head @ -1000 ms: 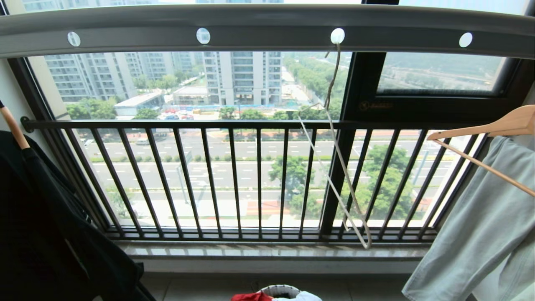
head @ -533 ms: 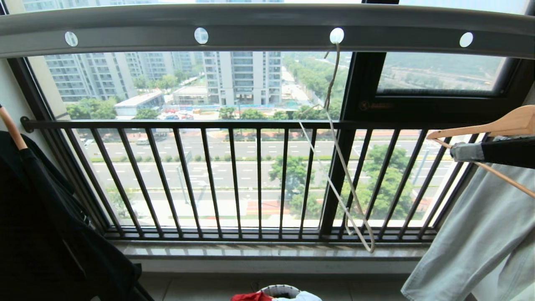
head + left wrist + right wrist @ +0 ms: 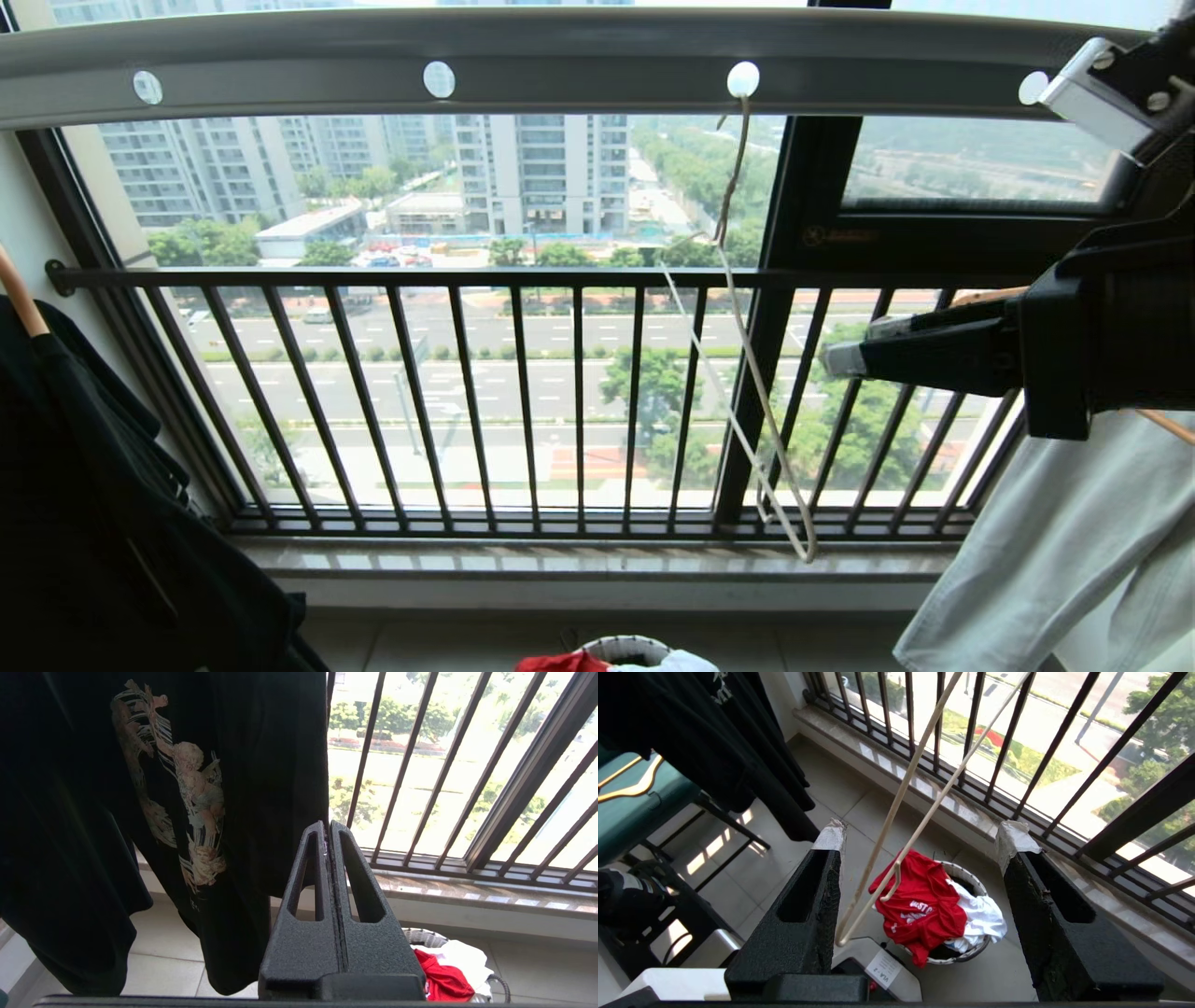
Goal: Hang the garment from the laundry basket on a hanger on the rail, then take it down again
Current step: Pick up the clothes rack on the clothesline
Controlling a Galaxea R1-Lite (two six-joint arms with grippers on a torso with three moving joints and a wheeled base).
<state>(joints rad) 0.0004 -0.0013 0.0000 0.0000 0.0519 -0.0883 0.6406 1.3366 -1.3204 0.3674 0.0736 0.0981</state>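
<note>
At the window, we reach our right gripper, fingers spread and empty, toward the hanger dangling from the rail. Our left gripper idles pressed together. The garment lies in the laundry basket below; next we must close on the hanger's wire.
</note>
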